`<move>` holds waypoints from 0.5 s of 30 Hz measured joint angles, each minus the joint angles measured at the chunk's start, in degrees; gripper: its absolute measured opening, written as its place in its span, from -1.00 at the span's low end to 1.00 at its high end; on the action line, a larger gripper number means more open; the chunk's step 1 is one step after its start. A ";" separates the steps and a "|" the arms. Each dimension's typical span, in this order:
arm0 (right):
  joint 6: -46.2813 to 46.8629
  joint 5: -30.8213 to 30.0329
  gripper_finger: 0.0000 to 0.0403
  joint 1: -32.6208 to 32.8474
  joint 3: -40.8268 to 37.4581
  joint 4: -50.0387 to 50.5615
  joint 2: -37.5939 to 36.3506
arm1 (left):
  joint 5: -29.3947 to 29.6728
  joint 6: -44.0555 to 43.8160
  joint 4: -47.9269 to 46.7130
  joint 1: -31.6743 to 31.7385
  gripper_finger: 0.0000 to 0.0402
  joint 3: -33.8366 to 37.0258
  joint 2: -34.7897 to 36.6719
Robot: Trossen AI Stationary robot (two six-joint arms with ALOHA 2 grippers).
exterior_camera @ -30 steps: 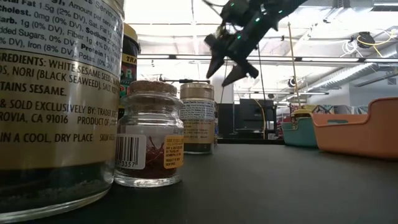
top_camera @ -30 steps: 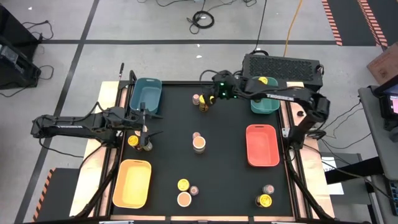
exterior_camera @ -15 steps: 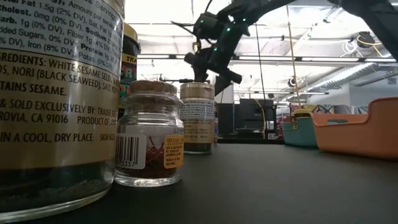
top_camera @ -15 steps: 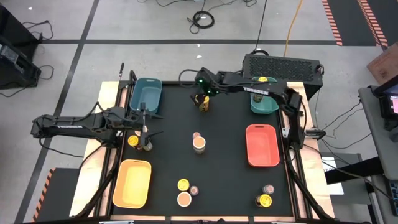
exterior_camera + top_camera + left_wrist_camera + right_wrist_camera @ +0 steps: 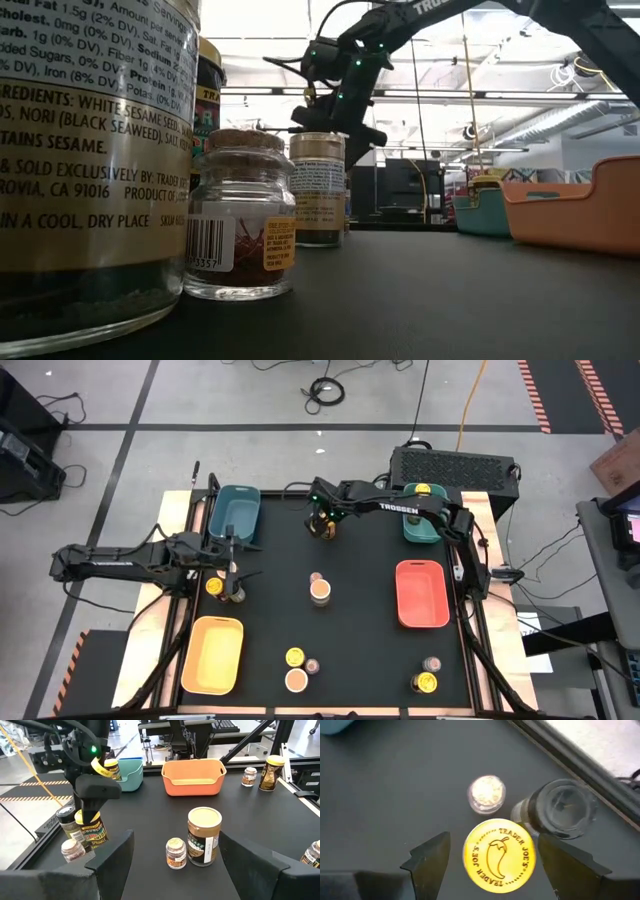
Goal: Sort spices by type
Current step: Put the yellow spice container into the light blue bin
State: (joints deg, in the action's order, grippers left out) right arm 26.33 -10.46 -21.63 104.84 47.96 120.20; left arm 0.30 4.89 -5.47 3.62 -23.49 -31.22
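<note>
Although one yellow-lidded jar (image 5: 423,489) already sits in the teal tray (image 5: 424,528) at the far right, most spices stay scattered on the black table (image 5: 370,640); the blue tray (image 5: 236,512), the orange tray (image 5: 212,653) and the red tray (image 5: 421,594) look empty. Most sorting remains, I judge. Stretched across the far edge, the right gripper (image 5: 492,857) hovers with jaws wide over a yellow-lidded spice jar (image 5: 499,855) beside a dark-lidded jar (image 5: 560,810) and a tiny jar (image 5: 487,793). Near the left edge, the left gripper (image 5: 175,865) waits, jaws apart and holding nothing.

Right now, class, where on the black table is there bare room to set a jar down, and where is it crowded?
Bare: between the blue tray and the middle jars; also between those jars and the red tray. Crowded: the far jar cluster under the right gripper.
</note>
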 joint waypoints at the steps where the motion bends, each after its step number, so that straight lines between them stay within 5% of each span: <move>1: 0.00 -0.82 0.46 0.03 0.00 0.31 0.00 | 0.00 0.00 0.01 0.00 0.44 0.00 0.00; 15: 0.00 -1.61 0.46 1.21 -0.16 0.58 0.83 | -0.01 0.02 0.03 0.00 0.44 0.00 0.00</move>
State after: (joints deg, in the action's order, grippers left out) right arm 26.33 -12.07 -20.41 104.67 48.54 121.03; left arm 0.29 4.91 -5.44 3.62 -23.49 -31.22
